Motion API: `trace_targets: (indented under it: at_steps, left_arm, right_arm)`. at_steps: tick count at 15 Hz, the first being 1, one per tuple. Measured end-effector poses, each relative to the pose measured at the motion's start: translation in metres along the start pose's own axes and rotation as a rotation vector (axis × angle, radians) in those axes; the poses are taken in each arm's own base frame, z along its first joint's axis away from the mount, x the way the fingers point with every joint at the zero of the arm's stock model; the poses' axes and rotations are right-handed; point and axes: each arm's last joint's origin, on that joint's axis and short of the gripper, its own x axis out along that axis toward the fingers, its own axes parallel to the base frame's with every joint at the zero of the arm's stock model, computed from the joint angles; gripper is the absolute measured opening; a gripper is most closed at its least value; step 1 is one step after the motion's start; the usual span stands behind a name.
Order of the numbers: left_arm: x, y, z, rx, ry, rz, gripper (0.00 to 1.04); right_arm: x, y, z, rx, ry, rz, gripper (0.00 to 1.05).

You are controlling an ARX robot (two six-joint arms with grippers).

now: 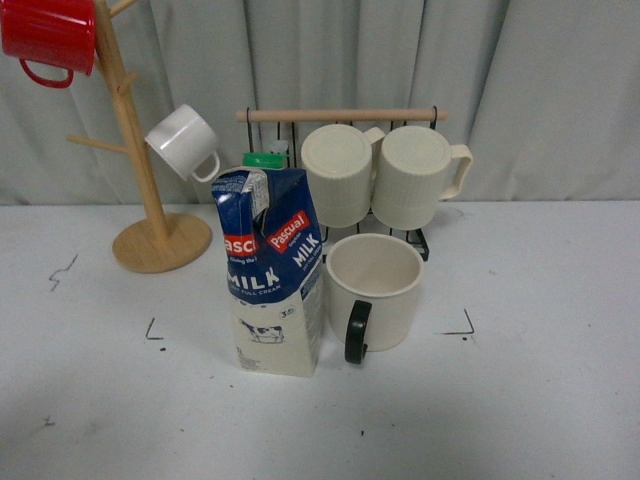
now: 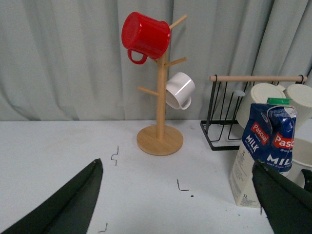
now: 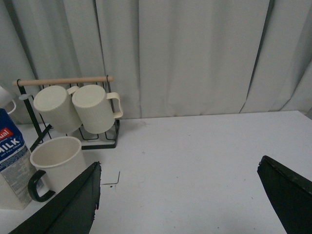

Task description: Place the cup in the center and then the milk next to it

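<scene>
The cream cup (image 1: 373,289) with a black handle stands upright on the white patch between the black corner marks (image 1: 461,326). The milk carton (image 1: 271,273) stands upright right beside it, on its left in the front view. Neither arm shows in the front view. My left gripper (image 2: 178,202) is open and empty, with the milk carton (image 2: 263,153) just behind one finger. My right gripper (image 3: 180,200) is open and empty, with the cup (image 3: 55,163) and the milk carton (image 3: 13,161) off to one side.
A wooden mug tree (image 1: 150,205) holds a red mug (image 1: 48,37) and a small white cup (image 1: 185,142) at the back left. A black wire rack (image 1: 340,118) behind the cup holds two ribbed cream mugs (image 1: 385,175). Grey curtains hang behind the table.
</scene>
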Motion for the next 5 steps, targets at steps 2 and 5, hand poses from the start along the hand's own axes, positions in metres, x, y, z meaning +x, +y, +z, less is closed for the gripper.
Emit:
trace_targets:
  at_steps: [2,5]
  left_arm:
    - [0.0000,0.0000,0.0000,0.001,0.000,0.000,0.98]
    - [0.0000,0.0000,0.0000,0.001,0.000,0.000,0.98]
  right_arm:
    - [0.0000,0.0000,0.0000,0.000,0.000,0.000,0.98]
    - [0.0000,0.0000,0.0000,0.000,0.000,0.000,0.98]
